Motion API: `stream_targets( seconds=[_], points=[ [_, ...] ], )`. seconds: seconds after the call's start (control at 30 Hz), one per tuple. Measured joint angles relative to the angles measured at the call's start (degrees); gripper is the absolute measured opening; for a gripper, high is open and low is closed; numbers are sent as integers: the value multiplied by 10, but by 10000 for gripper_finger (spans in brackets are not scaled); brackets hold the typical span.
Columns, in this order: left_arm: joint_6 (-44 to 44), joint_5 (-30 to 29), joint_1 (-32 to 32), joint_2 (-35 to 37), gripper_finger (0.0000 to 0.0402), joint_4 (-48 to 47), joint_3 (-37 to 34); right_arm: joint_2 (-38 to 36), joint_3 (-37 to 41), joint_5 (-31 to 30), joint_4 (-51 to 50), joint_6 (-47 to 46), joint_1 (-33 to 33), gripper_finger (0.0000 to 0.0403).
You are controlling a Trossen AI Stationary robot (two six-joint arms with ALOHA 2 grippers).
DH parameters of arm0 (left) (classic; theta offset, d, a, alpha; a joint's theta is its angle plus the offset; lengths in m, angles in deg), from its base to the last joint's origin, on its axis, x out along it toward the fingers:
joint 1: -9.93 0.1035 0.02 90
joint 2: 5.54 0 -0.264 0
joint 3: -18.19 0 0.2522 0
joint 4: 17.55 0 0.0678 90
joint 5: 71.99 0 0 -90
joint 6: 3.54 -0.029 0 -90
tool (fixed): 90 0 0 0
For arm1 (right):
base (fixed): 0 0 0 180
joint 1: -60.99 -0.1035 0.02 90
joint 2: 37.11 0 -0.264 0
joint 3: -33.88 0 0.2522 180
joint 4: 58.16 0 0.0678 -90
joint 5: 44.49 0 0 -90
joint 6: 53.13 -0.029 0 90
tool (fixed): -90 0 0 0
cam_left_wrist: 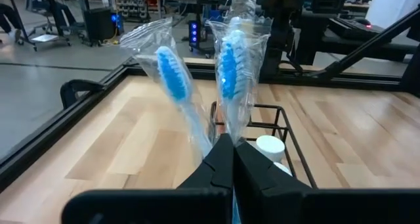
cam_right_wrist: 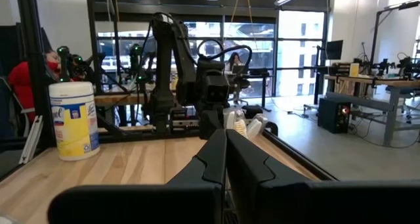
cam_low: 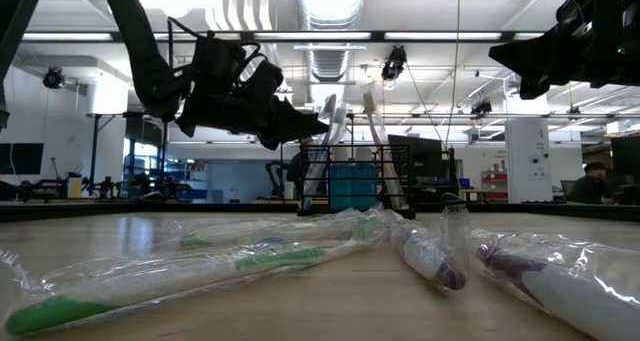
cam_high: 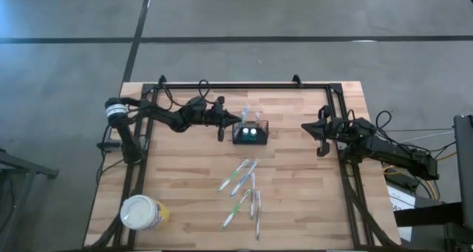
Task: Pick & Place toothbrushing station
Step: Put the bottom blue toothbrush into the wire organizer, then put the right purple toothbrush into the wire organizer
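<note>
While the right claw (cam_high: 307,126) hangs shut and empty above the table's (cam_high: 295,200) right side, well apart from everything, the left claw (cam_high: 238,119) sits just beside the toothbrushing station (cam_high: 250,134), at its upper left corner in the overhead view. Its fingers (cam_left_wrist: 223,161) are pressed together around a wrapped blue toothbrush (cam_left_wrist: 231,66), which stands upright in the black caddy. A second wrapped blue toothbrush (cam_left_wrist: 177,86) leans in the caddy just beside the claw's own. Toward the table's front edge from the left claw, past the station, several more wrapped toothbrushes (cam_high: 238,176) lie loose on the wood. Farther off, near the front left corner, stands a yellow tub (cam_high: 143,212) with a white lid.
</note>
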Motion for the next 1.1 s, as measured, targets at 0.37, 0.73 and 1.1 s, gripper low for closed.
stream_targets(
  seconds=[0.37, 0.73, 1.1],
  points=[
    [36, -4, 0, 9, 70, -28, 5, 0, 0, 0, 0, -1, 0, 8],
    [6, -7, 1, 59, 190, -82, 4, 1, 0, 0, 0, -1, 0, 8],
    [-39, -36, 2, 175, 217, -201, 3, 1, 0, 0, 0, -2, 0, 8]
  ],
)
